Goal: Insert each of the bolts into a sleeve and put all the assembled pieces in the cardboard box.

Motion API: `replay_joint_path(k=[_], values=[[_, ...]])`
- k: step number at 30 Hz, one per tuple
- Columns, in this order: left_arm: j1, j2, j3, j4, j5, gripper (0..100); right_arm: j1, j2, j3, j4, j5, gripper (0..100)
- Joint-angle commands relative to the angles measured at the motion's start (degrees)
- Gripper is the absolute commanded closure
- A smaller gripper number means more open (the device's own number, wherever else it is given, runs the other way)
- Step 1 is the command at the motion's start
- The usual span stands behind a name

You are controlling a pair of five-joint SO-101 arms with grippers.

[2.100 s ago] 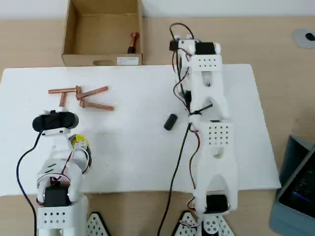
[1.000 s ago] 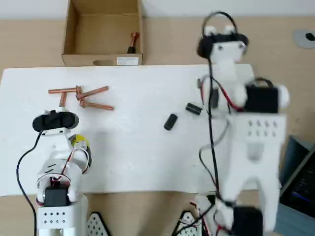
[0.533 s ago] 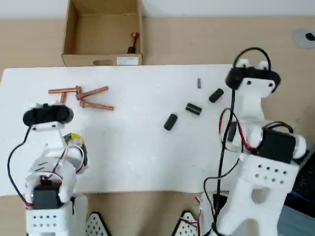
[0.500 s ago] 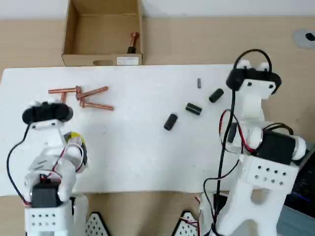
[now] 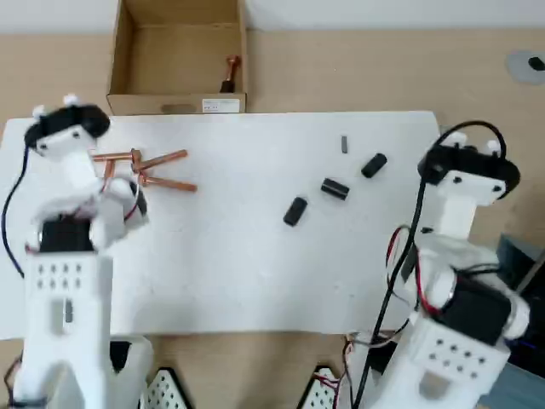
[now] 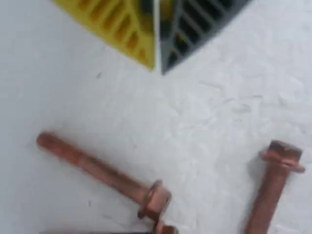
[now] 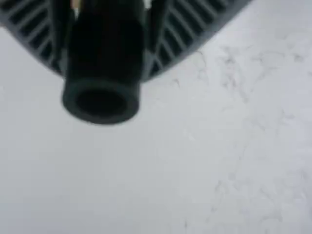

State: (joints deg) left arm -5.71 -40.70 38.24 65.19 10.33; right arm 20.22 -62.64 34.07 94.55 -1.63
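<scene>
Several copper bolts (image 5: pixel 162 170) lie in a loose heap at the far left of the white sheet (image 5: pixel 221 273). My left arm (image 5: pixel 72 204) stands beside them. In the left wrist view my left gripper (image 6: pixel 158 66) is shut and empty, just above the sheet, with one bolt (image 6: pixel 102 173) and another bolt (image 6: pixel 273 192) close by. Three black sleeves (image 5: pixel 335 189) lie right of the sheet's middle. My right gripper (image 7: pixel 105 68) is shut on a black sleeve (image 7: pixel 102 73), its open end facing the camera. The cardboard box (image 5: pixel 119 60) at the back holds one assembled piece (image 5: pixel 230 73).
My right arm (image 5: pixel 460 247) stands over the sheet's right edge. A small dark piece (image 5: pixel 344 145) lies near the sleeves. A grey-blue case (image 5: pixel 519 290) sits past the right edge. Bare sheet stretches between the two arms.
The right arm has drawn back from the box to the near right, uncovering the sleeves. The left arm has moved forward from the near side up to the bolts.
</scene>
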Motion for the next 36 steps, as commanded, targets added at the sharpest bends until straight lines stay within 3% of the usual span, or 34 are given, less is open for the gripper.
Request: replay_joint_path(k=[1,9,12,19,25,36], values=[[0.18,10.07,-8.97,0.18,7.38,100,0.66,-4.18,1.89,-1.93,0.18,98.9],[0.09,31.69,-20.48,0.53,25.23,99,0.66,-10.15,6.99,-3.96,0.18,98.9],[0.09,38.20,-24.97,0.62,28.84,99,0.66,-11.21,7.16,-3.96,0.18,98.9],[0.53,48.04,-36.40,7.56,32.26,99,0.66,-11.38,7.25,-3.96,0.18,98.9],[0.44,54.11,-43.08,11.08,32.79,84,0.66,-11.38,7.25,-3.96,0.18,98.9],[0.44,61.85,-46.51,10.73,32.79,84,0.66,-11.38,7.25,-3.96,0.18,98.9]])
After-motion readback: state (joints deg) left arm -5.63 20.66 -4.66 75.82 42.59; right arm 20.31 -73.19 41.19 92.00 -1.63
